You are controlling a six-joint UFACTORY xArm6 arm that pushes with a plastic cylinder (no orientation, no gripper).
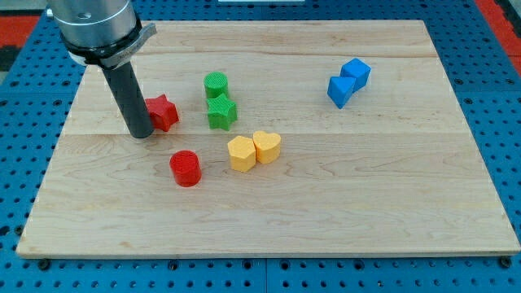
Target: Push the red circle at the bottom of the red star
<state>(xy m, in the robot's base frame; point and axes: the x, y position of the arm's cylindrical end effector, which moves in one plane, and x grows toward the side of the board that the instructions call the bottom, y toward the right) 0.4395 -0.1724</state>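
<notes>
In the camera view, you are seeing my tip (140,133) resting on the wooden board (391,203), sitting just beside the red star (162,111) on the view's left of it; whether they are touching, you cannot tell. The rod is holding nothing. The red circle (186,168) is lying near the star, toward the view's bottom and slightly right, apart from it. A green cylinder (216,84) and green star (221,111) are sitting together, two yellow blocks (254,150) are touching, and two blue blocks (348,81) are standing together toward the view's right.
</notes>
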